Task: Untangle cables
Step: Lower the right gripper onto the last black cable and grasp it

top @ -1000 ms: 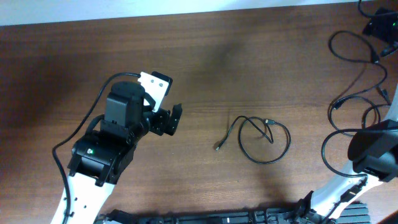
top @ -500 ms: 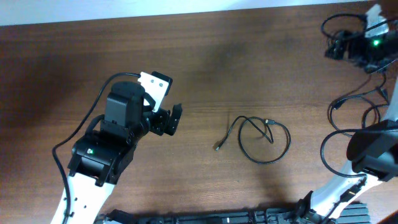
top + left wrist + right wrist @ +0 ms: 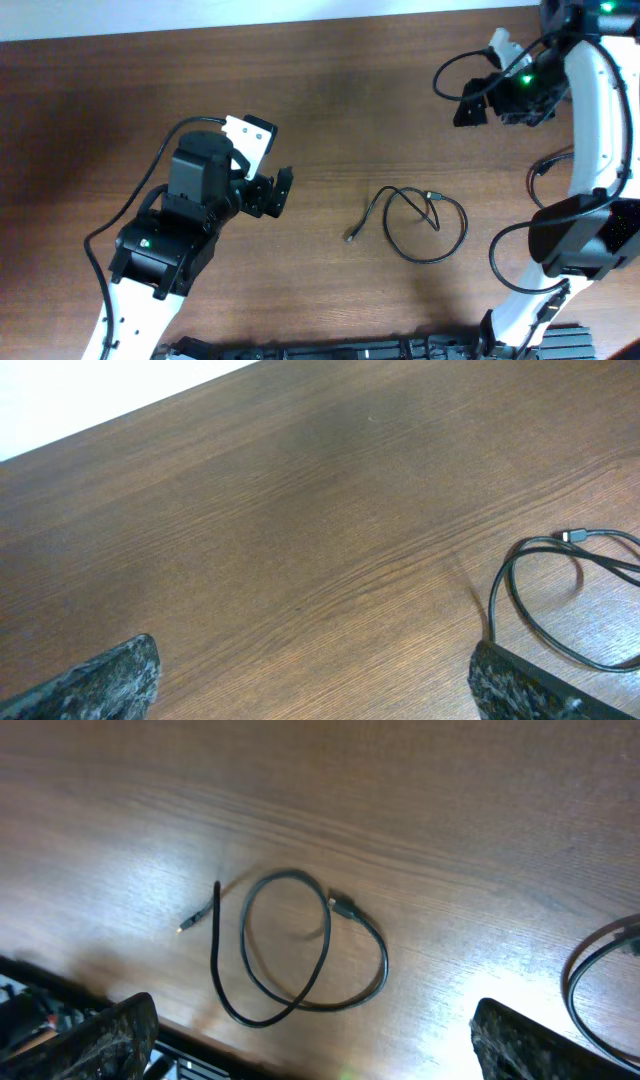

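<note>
Spreading across every view is the brown wood-grain table [image 3: 120, 100], with a pale strip along its far edge. The left arm [image 3: 165, 250] is the biggest thing on it: a white and black body that reaches in from the near-left corner and bends toward the middle. The right arm [image 3: 600, 120] rises along the right edge, its white link running up to the far-right corner, with thicker black arm wires [image 3: 545, 170] looping beside it.

The left gripper [image 3: 278, 192] points toward the table's centre. Its jaws stand wide apart, and in the left wrist view only bare wood lies between the two fingers [image 3: 110, 680]. The right gripper [image 3: 475, 105] hangs over the far-right part of the table, also with its jaws wide apart and holding nothing. Its fingers [image 3: 550, 1040] sit at the lower corners of the right wrist view, looking down on the table from above.

The cable [image 3: 425, 260] lies flat on the wood right of centre, between the two grippers and well apart from both. It is a thin black cord curled into a loose loop that crosses over itself. One small plug [image 3: 350, 237] lies out to the left of the loop, and the other plug [image 3: 432, 195] rests at the loop's far side.
</note>
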Robot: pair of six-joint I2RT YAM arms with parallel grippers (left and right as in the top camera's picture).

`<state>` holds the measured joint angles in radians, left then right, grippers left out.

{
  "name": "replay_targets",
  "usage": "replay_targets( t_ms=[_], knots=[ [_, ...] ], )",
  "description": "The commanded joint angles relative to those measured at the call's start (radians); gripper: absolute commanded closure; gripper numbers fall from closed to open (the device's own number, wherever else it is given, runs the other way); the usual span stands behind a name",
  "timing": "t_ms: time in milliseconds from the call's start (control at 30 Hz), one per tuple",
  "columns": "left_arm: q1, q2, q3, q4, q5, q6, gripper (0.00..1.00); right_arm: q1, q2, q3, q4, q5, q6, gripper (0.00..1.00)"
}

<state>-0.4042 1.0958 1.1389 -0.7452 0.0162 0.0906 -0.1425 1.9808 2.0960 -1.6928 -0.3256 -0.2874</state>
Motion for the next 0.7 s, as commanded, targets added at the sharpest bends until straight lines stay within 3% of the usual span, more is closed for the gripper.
replay_targets(
  t_ms=[0,267,667],
  knots=[
    [0.006,-0.005,0.011,0.002,0.011,0.016,0.01,0.046,0.006,-0.073,-0.006,0.076,0.046,0.0],
    [0.006,-0.005,0.011,0.002,0.011,0.016,0.01,0.096,-0.008,-0.228,0.014,0.065,0.06,0.0],
    [0.006,-0.005,0.011,0.002,0.011,0.016,0.01,0.269,-0.226,-0.47,0.132,0.076,0.069,0.01]
  ],
)
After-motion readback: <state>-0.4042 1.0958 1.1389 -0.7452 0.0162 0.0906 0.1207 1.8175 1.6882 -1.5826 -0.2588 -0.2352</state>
